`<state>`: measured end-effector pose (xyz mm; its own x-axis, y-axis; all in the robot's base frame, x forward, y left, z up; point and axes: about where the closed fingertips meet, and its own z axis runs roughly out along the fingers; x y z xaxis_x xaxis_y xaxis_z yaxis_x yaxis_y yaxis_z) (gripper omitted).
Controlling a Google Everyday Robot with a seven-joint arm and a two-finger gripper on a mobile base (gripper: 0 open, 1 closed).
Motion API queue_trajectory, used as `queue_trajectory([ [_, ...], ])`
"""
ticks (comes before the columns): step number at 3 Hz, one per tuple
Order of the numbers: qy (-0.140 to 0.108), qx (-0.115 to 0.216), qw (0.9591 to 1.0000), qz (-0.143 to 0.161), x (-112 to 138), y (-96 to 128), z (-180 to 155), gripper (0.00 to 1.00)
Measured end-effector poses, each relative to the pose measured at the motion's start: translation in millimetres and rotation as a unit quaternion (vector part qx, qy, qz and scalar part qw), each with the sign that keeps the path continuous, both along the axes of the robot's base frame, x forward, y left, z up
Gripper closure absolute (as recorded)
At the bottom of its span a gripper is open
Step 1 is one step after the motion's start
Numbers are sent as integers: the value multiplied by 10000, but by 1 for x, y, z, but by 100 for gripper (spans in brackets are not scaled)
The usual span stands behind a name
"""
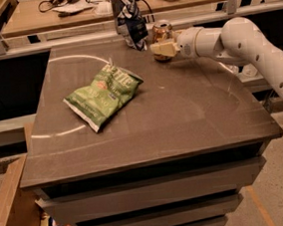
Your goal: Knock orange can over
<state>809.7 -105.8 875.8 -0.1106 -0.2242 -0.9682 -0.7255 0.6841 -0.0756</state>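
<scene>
In the camera view, the small orange-gold metal can with a silver rimmed top stands upright near the far edge of the smooth, matte grey-brown slab table, somewhat right of the middle. Just to its left a crinkled dark blue-and-white snack bag stands on end. The cream-coloured gripper sits low in front of the can and covers its lower part (I cannot tell whether it is open or closed, or whether it touches the metal). The rounded, glossy white arm reaches in over the table's right edge. A flat, wrinkled green foil chip bag lies left of centre, well apart from the can, inside a thin white curved line.
</scene>
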Motion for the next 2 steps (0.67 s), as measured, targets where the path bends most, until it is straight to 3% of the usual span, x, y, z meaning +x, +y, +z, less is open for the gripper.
queue_trajectory([
  [1, -258, -127, 9995, 131, -14, -16, 18, 82],
  [2, -673, -570, 9953, 411, -38, -39, 40, 100],
])
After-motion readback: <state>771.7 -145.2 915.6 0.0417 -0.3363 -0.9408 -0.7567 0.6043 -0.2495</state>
